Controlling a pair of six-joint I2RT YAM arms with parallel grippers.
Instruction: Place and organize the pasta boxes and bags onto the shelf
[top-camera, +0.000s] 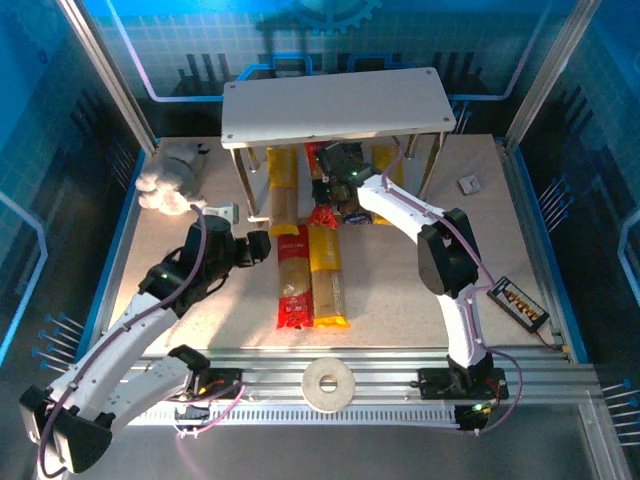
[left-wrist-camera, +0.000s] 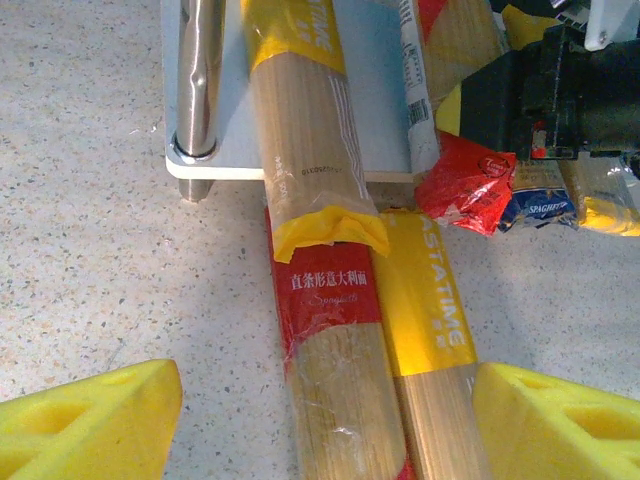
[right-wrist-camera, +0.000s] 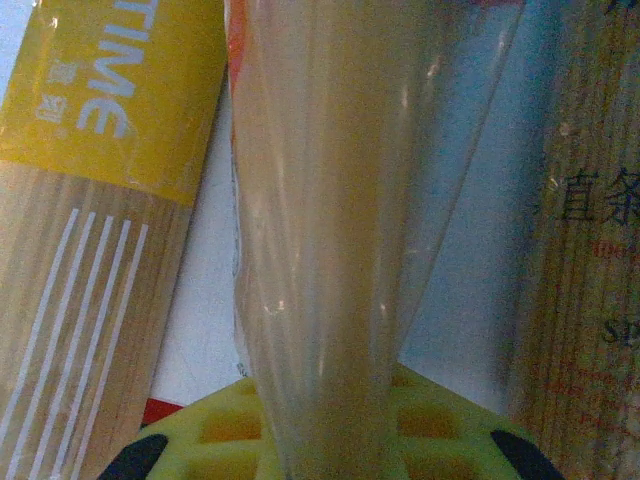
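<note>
The shelf (top-camera: 335, 105) stands at the back, and its lower board (left-wrist-camera: 380, 100) holds a yellow pack (left-wrist-camera: 300, 110) that sticks out over the front edge. On the table in front, a red pack (left-wrist-camera: 330, 330) and a yellow pack (left-wrist-camera: 430, 330) lie side by side. My left gripper (left-wrist-camera: 325, 420) hovers open to the left of these two, its yellow fingers (left-wrist-camera: 90, 420) wide apart. Under the top board, my right gripper (top-camera: 340, 175) is shut on the clear pack of pale pasta (right-wrist-camera: 330, 200). A red end (left-wrist-camera: 465, 185) and a dark blue end (left-wrist-camera: 540, 200) lie beside that gripper.
A white tape roll (top-camera: 328, 380) sits on the near rail. A white plush toy (top-camera: 170, 185) lies at the back left, with a small grey object (top-camera: 469, 184) and a black device (top-camera: 520, 300) on the right. Metal shelf legs (left-wrist-camera: 200, 80) flank the lower board.
</note>
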